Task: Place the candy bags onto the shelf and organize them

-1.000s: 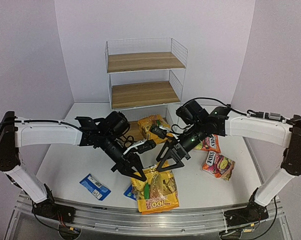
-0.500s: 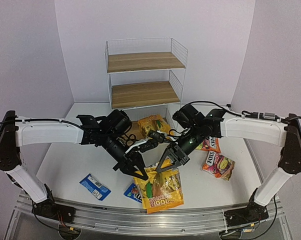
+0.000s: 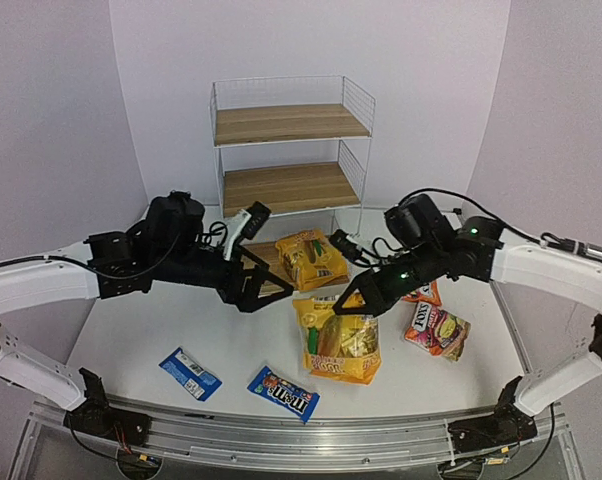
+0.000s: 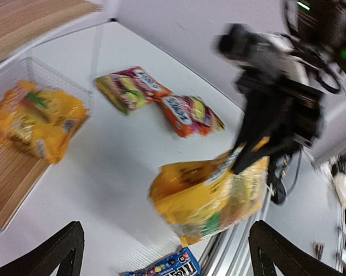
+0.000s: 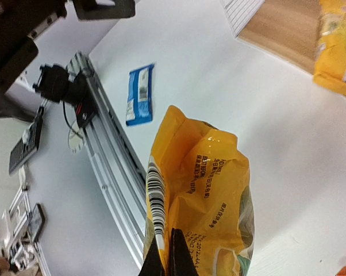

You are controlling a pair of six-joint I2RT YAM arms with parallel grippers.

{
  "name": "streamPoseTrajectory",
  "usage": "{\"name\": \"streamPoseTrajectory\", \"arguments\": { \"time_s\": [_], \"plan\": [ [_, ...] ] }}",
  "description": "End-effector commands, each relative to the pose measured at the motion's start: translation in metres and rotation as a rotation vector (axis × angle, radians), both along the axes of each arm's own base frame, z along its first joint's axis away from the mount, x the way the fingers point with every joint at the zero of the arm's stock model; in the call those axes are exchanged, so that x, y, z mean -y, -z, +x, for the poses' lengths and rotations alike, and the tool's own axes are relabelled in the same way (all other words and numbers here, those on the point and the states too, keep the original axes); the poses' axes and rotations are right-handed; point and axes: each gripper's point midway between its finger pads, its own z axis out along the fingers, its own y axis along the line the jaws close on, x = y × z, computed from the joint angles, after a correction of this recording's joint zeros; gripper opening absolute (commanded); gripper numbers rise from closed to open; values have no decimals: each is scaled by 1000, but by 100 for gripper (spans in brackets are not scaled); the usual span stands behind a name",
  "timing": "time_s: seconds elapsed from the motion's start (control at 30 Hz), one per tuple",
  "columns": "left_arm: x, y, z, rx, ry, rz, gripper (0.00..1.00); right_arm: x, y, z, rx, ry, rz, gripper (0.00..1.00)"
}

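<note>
My right gripper [image 3: 347,305] [image 5: 167,256] is shut on the top edge of a large yellow-orange candy bag [image 3: 339,342] [image 5: 203,195], which hangs from it just above the table. My left gripper [image 3: 265,290] [image 4: 168,261] stands open and empty to the left of that bag [image 4: 210,195], apart from it. A second yellow bag [image 3: 311,258] [image 4: 38,122] lies on the bottom board of the white wire shelf [image 3: 287,124]. Two red-pink bags [image 3: 437,330] [image 3: 422,290] lie to the right. Two blue packets [image 3: 190,373] [image 3: 284,392] lie near the front.
The shelf's upper two wood boards carry nothing. The aluminium rail [image 3: 281,440] [image 5: 107,167] runs along the near table edge, close below the hanging bag. The left arm [image 5: 23,34] shows at the top left of the right wrist view.
The left gripper opened, let go of the yellow bag and drew up and back toward the shelf. The right gripper shut on the bag and carried it up and away from the front edge.
</note>
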Motion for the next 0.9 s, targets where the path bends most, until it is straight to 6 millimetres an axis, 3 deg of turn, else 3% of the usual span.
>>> {"name": "streamPoseTrajectory", "arguments": {
  "time_s": [0.0, 0.13, 0.3, 0.43, 0.57, 0.7, 0.87],
  "plan": [
    [-41, 5, 36, -201, -444, -224, 100, 7, -95, 37, 129, 344, 380, 0],
    [-24, -24, -1, -268, -195, -545, 100, 15, -137, 44, 110, 454, 626, 0],
    [-2, -33, -30, -335, 40, -683, 100, 19, -161, 58, 77, 547, 846, 0],
    [26, -26, -32, -410, 123, -695, 100, 20, -174, 64, 58, 576, 959, 0],
    [30, -37, -35, -407, 179, -798, 100, 17, -173, 66, 31, 575, 1006, 0],
    [47, -26, -25, -422, 128, -719, 100, 11, -183, 63, 12, 533, 1081, 0],
    [47, -28, -20, -429, 110, -761, 100, 0, -179, 59, -37, 507, 1090, 0]
  ]
}}
